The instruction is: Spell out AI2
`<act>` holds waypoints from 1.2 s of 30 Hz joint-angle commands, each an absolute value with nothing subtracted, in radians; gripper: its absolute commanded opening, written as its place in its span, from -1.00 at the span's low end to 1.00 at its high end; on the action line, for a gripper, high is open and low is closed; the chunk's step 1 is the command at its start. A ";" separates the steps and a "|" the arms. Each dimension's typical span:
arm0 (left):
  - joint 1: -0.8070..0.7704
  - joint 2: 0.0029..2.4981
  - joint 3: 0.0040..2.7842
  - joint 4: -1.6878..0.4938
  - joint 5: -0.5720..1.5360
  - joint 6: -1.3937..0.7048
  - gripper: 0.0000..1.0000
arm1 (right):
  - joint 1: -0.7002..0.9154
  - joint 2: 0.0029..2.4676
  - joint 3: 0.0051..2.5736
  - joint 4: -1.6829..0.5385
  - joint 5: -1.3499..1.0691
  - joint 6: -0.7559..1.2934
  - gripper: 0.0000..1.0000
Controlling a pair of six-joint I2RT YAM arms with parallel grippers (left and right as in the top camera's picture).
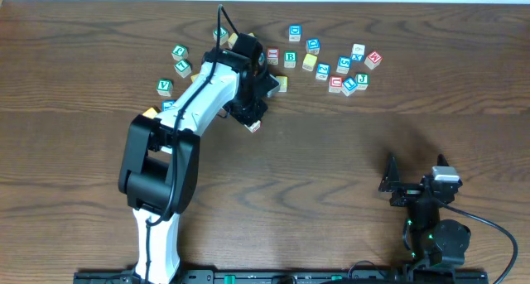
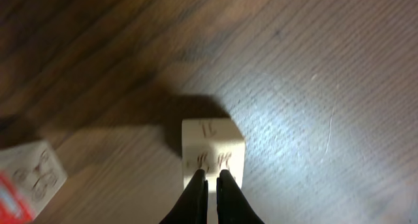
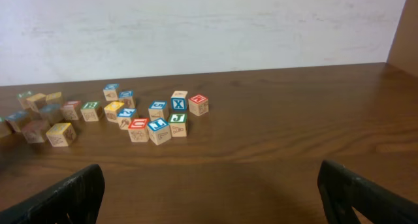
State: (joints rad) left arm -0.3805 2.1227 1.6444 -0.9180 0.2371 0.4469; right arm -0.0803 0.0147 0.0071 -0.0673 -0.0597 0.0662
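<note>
Left end effector [image 2: 210,177] is pinched shut, tips at a pale cube [image 2: 212,145] in the lower centre, its letter unreadable. Right end effector [image 3: 209,175] gapes wide and empty; the other cubes [image 3: 157,116] lie scattered across the far half of the surface [image 3: 281,145].

A broad stretch of bare surface [image 1: 331,151] lay open between the scattered cubes [image 1: 290,59] (a loose band near the far edge) and the right end effector [image 3: 210,168]. The left arm [image 1: 199,110] slanted across the left side, barring passage there, a lone cube [image 2: 212,142] at its tip.

Left fingers [image 2: 194,199] together, right fingers [image 3: 64,196] apart
</note>
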 commanded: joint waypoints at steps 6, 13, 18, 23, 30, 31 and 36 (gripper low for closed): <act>-0.368 2.161 1.640 -0.894 0.277 0.475 -0.85 | -0.081 0.009 0.006 -0.072 -0.062 0.058 0.99; -0.329 2.177 1.640 -0.892 0.281 0.474 -0.85 | -0.081 0.009 0.006 -0.072 -0.062 0.058 0.99; -0.296 2.177 1.640 -0.899 0.303 0.475 -0.85 | -0.081 0.009 0.006 -0.072 -0.062 0.058 0.99; -0.261 2.177 1.640 -0.894 0.390 0.478 -0.86 | -0.081 0.009 0.006 -0.072 -0.062 0.058 0.99; -0.248 2.175 1.662 -0.926 0.438 0.479 -0.85 | -0.081 0.009 0.006 -0.071 -0.062 0.058 0.98; -0.248 2.175 1.671 -0.938 0.438 0.479 -0.86 | -0.081 0.009 0.006 -0.072 -0.062 0.058 0.98; -0.244 2.175 1.683 -0.948 0.435 0.498 -0.85 | -0.081 0.009 0.006 -0.072 -0.062 0.058 0.99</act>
State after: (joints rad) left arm -0.2497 2.1548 1.6508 -0.9421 0.4187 0.4740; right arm -0.0803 0.0147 0.0071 -0.0673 -0.0597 0.0662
